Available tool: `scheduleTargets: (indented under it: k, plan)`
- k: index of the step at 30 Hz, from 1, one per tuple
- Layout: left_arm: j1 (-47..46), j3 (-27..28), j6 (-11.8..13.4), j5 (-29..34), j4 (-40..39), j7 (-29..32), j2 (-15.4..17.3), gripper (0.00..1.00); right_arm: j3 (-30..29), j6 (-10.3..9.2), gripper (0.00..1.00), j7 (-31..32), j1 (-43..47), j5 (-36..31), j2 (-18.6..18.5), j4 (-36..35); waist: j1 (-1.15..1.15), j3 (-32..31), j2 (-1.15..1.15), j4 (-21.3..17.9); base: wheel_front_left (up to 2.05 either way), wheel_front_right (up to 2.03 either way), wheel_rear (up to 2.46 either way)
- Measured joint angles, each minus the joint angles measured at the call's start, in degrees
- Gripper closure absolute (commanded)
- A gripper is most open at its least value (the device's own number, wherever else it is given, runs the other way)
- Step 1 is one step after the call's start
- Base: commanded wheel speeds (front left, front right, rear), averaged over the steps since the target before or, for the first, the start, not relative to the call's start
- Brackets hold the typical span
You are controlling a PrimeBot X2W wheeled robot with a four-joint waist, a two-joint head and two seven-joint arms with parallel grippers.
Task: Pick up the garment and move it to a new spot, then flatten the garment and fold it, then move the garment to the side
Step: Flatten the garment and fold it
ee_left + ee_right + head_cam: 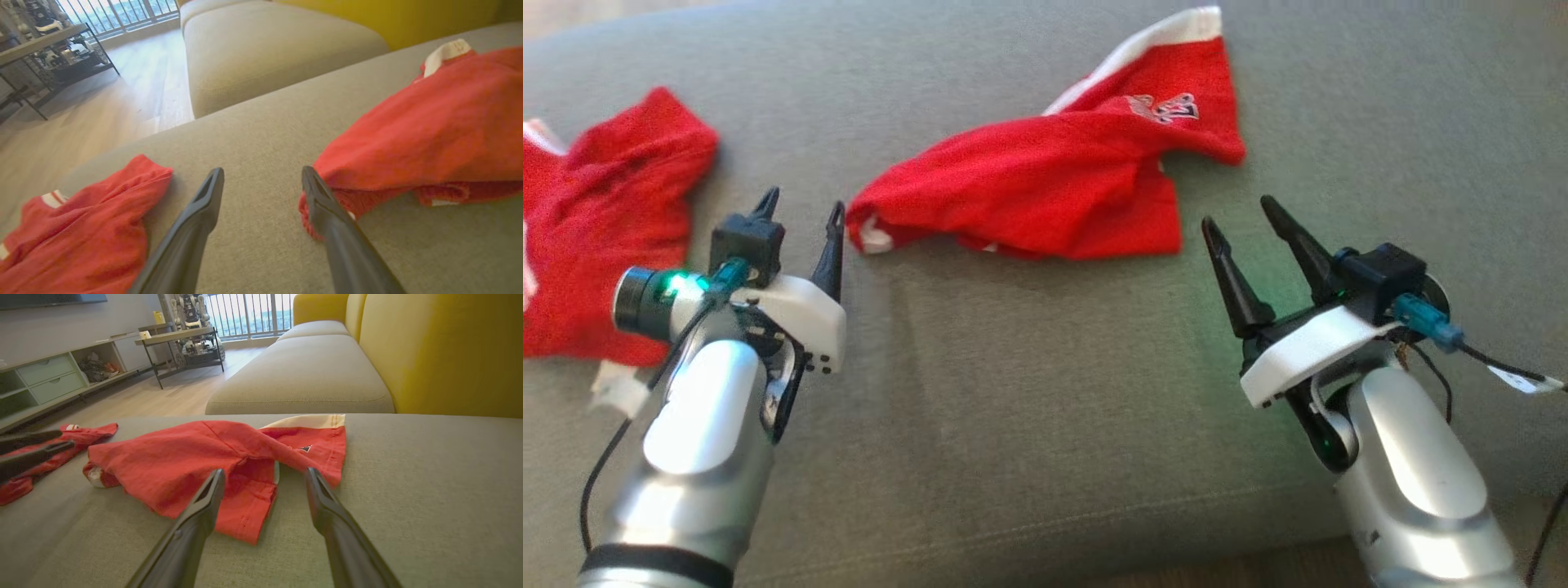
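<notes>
A crumpled red garment (1054, 175) with white trim and a small logo lies on the grey sofa seat (1013, 392), at centre back. It also appears as the red garment (429, 134) and the red garment (196, 461) in the wrist views. My left gripper (800, 208) stands open just left of its near-left corner, empty, its right fingertip close to the cloth. My right gripper (1241, 216) stands open a little right of the garment's near-right corner, holding nothing. In the right wrist view the right gripper (265, 475) points at the garment's hem.
A second red garment (596, 229) lies bunched at the far left of the seat, beside my left arm; it shows as the second garment (81, 232). The seat's front edge (1094, 563) runs below my arms. A yellow backrest (441, 351), another cushion (302, 375) and wooden floor (94, 110) lie beyond.
</notes>
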Motion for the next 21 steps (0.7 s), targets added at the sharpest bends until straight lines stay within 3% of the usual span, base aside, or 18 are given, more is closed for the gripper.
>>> scheduleTargets:
  k: [10, 13, 21]
  plan:
    - [14.1, 2.8, 2.6, -3.2, -18.1, -1.2, -0.9, 0.0, -3.0, 0.0, 0.0, 3.3, 1.9, -2.9, 0.0, 6.2, 0.0, -3.3, 0.0, 7.0, 0.0, 0.0, 0.0]
    - [19.5, 3.6, 3.6, -4.0, -23.4, -1.2, -2.3, 0.0, -5.0, 0.0, 0.0, 5.1, 2.8, -0.7, 0.0, 8.6, 0.0, -3.9, 0.0, 9.4, 0.0, 0.0, 0.0]
    - [25.8, 4.6, 4.1, -4.2, -27.4, -1.2, -4.4, 0.0, -8.9, 0.0, 0.0, 6.3, 2.0, 0.9, 0.0, 12.9, 0.0, -4.0, 0.0, 14.2, 0.0, 0.0, 0.0]
